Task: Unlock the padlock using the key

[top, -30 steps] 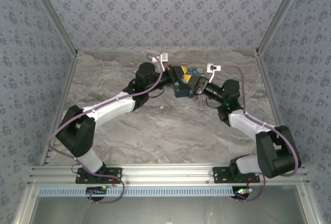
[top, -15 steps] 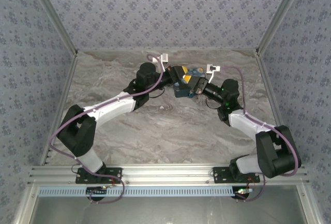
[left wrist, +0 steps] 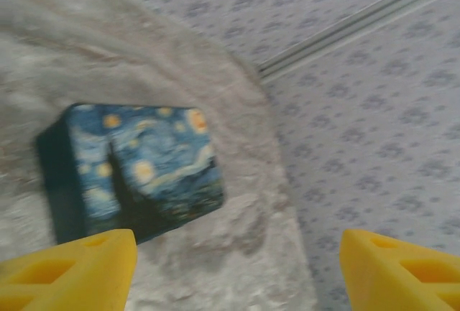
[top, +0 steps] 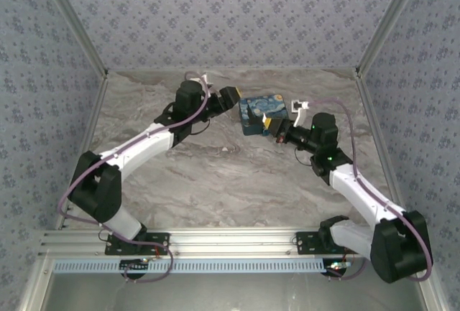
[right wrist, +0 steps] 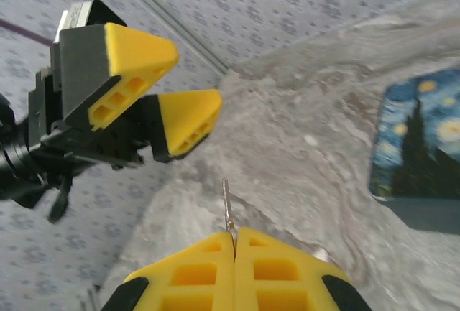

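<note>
Over the grey marbled table [top: 215,174], the key [right wrist: 226,200], a thin metal sliver, juts from the closed fingers of the right gripper [top: 271,121], whose arm stretches forward to the painted box [top: 257,108]. The left gripper [top: 230,96] hovers empty with fingers spread, just left of the box, arm reaching diagonally.

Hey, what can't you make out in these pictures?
- Padlock: too small to pick out in the top view, where the right claw covers the box's near side.
- Metal sliver pinched in the right claw: in the right wrist view the fingers hide the rest, so I can't confirm it's the key.
- Box's sides: blurred in the left wrist view, so any fitting on them is unreadable.
</note>
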{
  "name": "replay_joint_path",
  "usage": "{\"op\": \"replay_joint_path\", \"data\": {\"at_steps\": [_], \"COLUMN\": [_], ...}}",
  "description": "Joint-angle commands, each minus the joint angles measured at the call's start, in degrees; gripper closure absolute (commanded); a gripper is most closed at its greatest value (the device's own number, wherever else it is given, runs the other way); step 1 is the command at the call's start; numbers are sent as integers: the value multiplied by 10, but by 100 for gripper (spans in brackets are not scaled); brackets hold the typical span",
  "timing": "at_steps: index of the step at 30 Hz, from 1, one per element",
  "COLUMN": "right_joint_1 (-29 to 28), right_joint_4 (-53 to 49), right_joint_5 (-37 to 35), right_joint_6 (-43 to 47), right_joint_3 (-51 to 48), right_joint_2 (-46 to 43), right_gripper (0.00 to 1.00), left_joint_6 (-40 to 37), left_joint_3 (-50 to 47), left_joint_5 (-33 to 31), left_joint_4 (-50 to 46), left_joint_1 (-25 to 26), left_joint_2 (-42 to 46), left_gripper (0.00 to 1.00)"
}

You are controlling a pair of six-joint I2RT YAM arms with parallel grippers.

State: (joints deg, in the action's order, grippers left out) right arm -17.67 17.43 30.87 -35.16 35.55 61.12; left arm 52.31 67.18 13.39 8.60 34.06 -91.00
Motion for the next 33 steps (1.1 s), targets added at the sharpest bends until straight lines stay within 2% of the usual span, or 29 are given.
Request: {"op": "replay_joint_path", "data": {"at_steps": [1, 8, 14, 33], "right_joint_1": [-3, -1, 0, 2], "right_joint_4": [-124, -158, -163, -170], "right_joint_5": [-47, -67, -70, -76], "right_joint_6": [74, 77, 74, 74], "right_joint_3": [-5, -32, -37, -35], "right_joint_2": [-36, -76, -86, -80], "right_gripper": [100, 100, 100, 100], "left_joint_6": [-60, -88, -70, -74], "left_joint_3": [42, 112, 156, 147], "left_joint_5": [-11, 24, 43, 22], "left_joint_4": [-110, -167, -181, -220], "left_joint_1": [0, 6, 7, -7], "left_joint_2": [-35, -151, -221, -267], "left_gripper": [24, 18, 17, 17]}}
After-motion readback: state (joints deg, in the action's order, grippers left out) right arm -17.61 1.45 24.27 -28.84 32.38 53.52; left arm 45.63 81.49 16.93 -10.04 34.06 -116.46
